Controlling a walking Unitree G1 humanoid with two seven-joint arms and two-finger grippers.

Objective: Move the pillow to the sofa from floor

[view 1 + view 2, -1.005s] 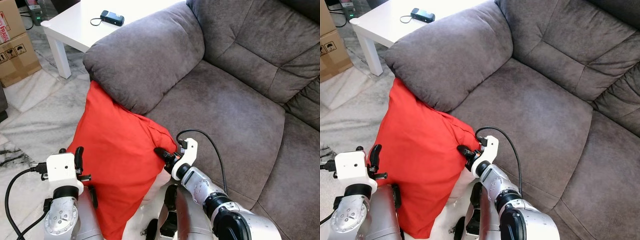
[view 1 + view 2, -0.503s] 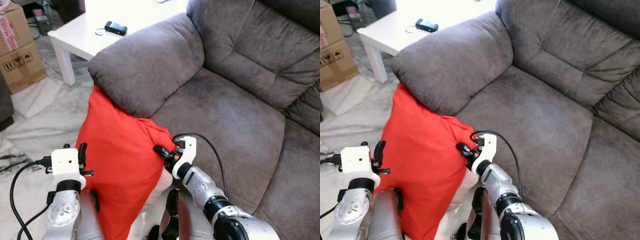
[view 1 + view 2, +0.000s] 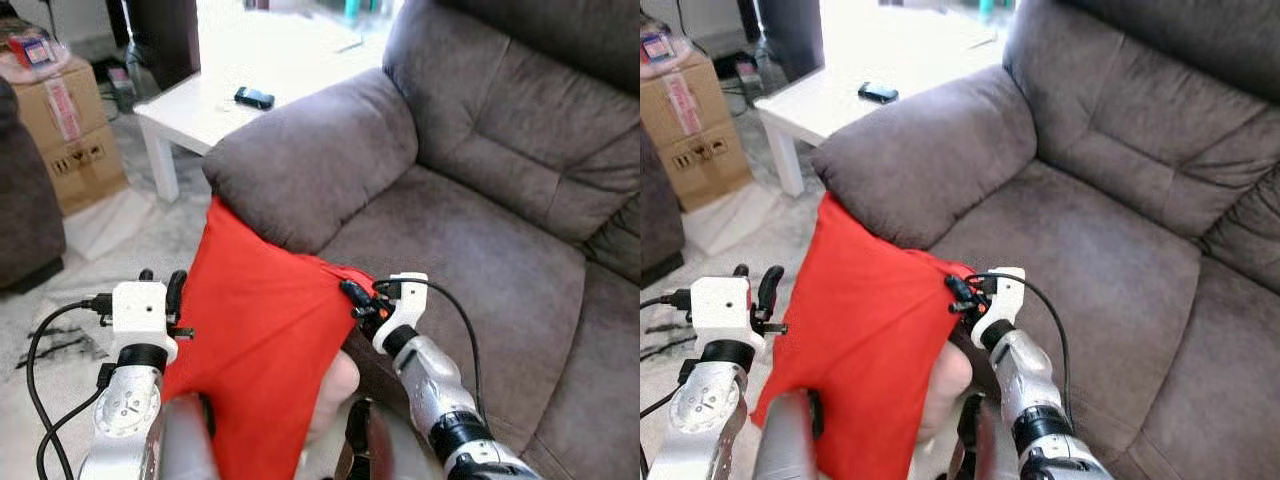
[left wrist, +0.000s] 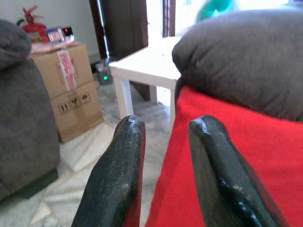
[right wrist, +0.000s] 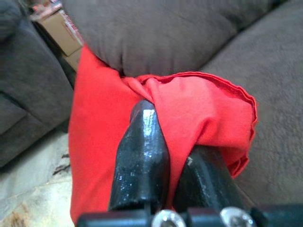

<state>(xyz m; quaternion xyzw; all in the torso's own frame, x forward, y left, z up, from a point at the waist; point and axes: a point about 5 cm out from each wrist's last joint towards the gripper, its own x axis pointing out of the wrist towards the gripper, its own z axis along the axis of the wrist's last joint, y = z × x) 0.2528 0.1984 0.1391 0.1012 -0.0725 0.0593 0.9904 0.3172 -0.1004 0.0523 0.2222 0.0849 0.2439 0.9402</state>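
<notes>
**Red pillow hangs by one pinched corner, against the sofa arm**

Nearest, the left gripper [image 3: 172, 297] sits at the pillow's left edge, its fingers [image 4: 118, 175] parted and gripping nothing. The right gripper [image 3: 358, 299] is clamped on the pillow's [image 3: 260, 350] right top corner. The cloth bunches and drapes: it looks soft, light and floppy, so take hold of a second corner. Since a second ago the pillow has risen, its top higher against the sofa [image 3: 470, 230] armrest.
</notes>
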